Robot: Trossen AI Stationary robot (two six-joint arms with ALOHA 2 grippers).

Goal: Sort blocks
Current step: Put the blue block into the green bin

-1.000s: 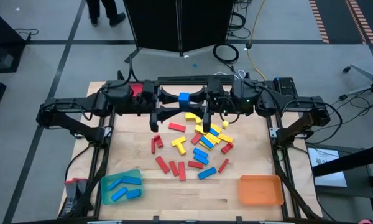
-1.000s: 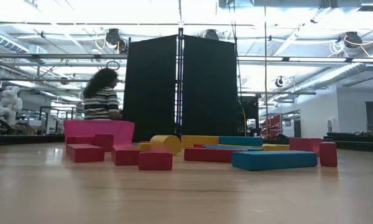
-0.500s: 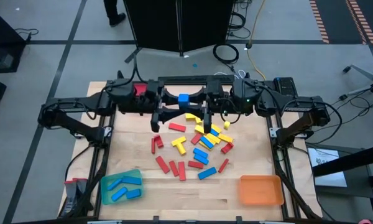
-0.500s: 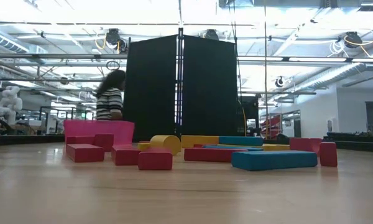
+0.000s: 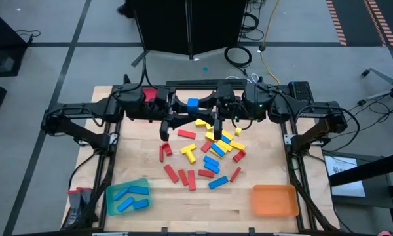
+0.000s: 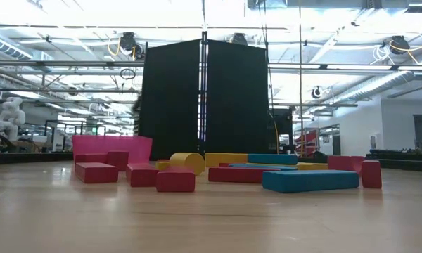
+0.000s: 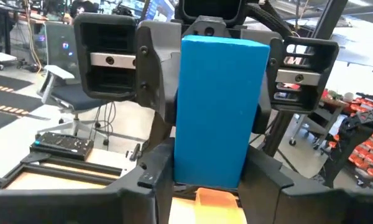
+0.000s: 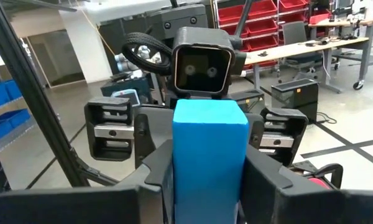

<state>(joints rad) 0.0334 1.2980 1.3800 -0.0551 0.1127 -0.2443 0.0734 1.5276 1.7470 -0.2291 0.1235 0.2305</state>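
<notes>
A blue block [image 5: 194,103] hangs high over the table's far part, between my two grippers, which point level at each other. My left gripper [image 5: 187,105] comes at it from the table's left and my right gripper [image 5: 204,106] from the right; both are shut on it. It stands in the middle of the left wrist view [image 7: 219,112] and the right wrist view [image 8: 209,149]. Below it, several red, yellow and blue blocks [image 5: 206,154] lie flat on the wooden table [image 5: 249,210]. My left gripper pinches the blue block's two side faces [image 7: 177,168] between its two fingers, low on the block. The fingers come level from the table's left. The block stands upright, clear of the table. My right gripper pinches the same block's side faces [image 8: 175,177] between its two fingers, low on the block. Its fingers come level from the table's right, facing the left gripper. The block is upright and lifted clear.
A green tray [image 5: 126,196] with several blue blocks sits at the near left, an orange tray [image 5: 274,200] at the near right, and a red tray [image 6: 112,146] at the far left under my left arm. A black screen [image 6: 205,98] stands beyond the table.
My left gripper has shut on the blue block, which my right gripper has kept holding in the same place. Both arms have stayed where they were. A person beyond the table has walked behind the black screen.
</notes>
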